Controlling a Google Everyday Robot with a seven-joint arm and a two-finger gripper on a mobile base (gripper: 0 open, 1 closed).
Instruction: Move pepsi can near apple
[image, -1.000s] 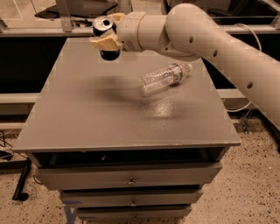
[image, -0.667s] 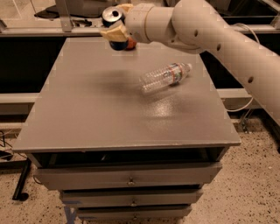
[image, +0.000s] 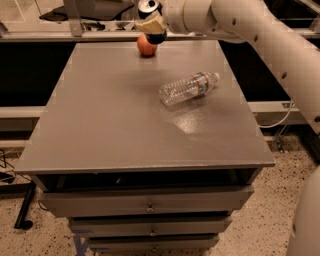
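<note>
The red-orange apple (image: 146, 46) sits on the grey table top (image: 110, 125) near its far edge. My gripper (image: 151, 22) hangs just above and slightly right of the apple, shut on the pepsi can (image: 150, 14), whose silver top shows at the upper edge and whose dark blue bottom sits right over the apple. The can is held in the air, tilted. My white arm (image: 260, 35) reaches in from the right.
A clear plastic water bottle (image: 189, 88) lies on its side right of the table's middle. The table is a cabinet with drawers (image: 145, 205) below. A metal rail (image: 60, 36) runs behind the far edge. Speckled floor lies around the cabinet.
My gripper has carried the can to the right and toward the far edge. The apple, earlier hidden behind the gripper, now shows below the can. The bottle has not moved.
</note>
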